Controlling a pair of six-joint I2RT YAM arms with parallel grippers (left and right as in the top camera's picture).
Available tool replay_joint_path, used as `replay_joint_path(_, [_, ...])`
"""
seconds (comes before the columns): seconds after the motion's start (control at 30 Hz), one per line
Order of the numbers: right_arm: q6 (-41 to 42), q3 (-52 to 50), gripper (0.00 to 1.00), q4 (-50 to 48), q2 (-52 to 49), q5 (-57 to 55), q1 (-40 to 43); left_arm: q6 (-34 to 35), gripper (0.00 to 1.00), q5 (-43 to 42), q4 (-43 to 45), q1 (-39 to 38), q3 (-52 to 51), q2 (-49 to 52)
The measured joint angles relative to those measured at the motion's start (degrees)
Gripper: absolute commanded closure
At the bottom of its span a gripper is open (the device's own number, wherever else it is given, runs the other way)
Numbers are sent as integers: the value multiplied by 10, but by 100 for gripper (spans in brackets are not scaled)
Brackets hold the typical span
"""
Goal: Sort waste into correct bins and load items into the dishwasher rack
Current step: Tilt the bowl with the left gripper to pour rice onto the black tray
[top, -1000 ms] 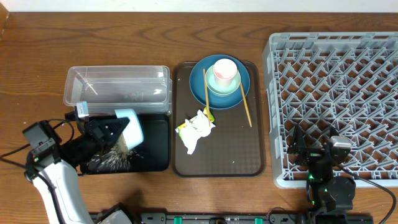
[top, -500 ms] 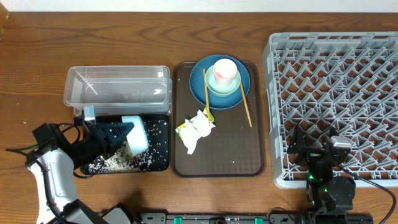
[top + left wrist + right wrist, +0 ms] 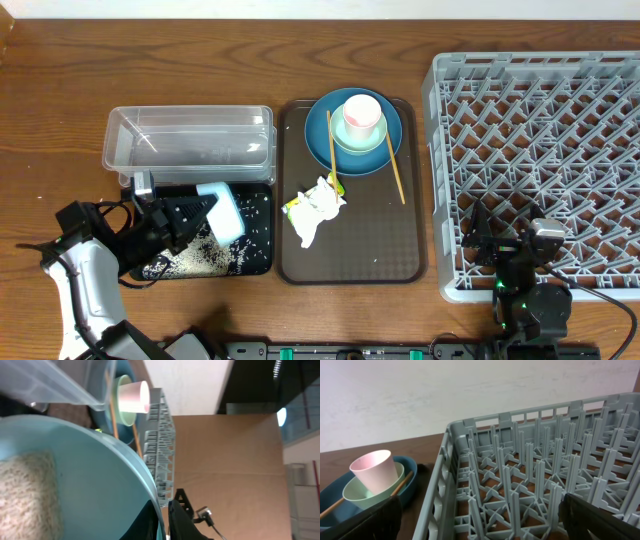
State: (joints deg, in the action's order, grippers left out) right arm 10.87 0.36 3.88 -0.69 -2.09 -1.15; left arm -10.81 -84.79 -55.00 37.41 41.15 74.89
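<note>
My left gripper [image 3: 203, 208] is shut on the rim of the small light-blue bowl [image 3: 225, 211] and holds it tipped on its side over the black bin [image 3: 258, 262]. White rice grains [image 3: 195, 257] lie scattered in that bin. In the left wrist view the fingers [image 3: 165, 519] pinch the bowl rim, and rice [image 3: 25, 495] still sits inside the bowl [image 3: 85, 470]. On the brown tray [image 3: 350, 255] lie the crumpled napkin [image 3: 313, 217] and the yellow-green wrapper [image 3: 294, 204]. The pink cup [image 3: 362, 113] sits in the pale-green bowl [image 3: 352, 141] on the dark-blue plate [image 3: 315, 130], with chopsticks [image 3: 396, 170] beside them. My right gripper [image 3: 500, 246] is open and empty over the rack's front-left corner [image 3: 480, 520].
The clear tub [image 3: 190, 140] stands just behind the black bin. The grey dishwasher rack [image 3: 540, 140] fills the right side, and its pegs [image 3: 520, 475] are close below my right gripper. The cup [image 3: 372, 467] and green bowl [image 3: 357, 496] show left of the rack.
My left gripper has shifted a little to the right with the tipped bowl. Rice has poured out and spread across the black bin. The right arm has not moved.
</note>
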Motion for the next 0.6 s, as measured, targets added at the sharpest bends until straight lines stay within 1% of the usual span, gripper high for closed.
replay_joint_path(0.07, [0, 0, 1, 0, 0, 0, 0, 0, 89, -10, 0, 0, 0, 0])
replay_joint_path(0.2, [0, 0, 1, 0, 0, 0, 0, -2, 94, -20, 1, 0, 0, 0])
replay_joint_path(0.47, [0, 0, 1, 0, 0, 0, 0, -2, 94, -24, 2, 0, 0, 0])
replay_joint_path(0.6, [0, 0, 1, 0, 0, 0, 0, -2, 94, -12, 7, 0, 0, 0])
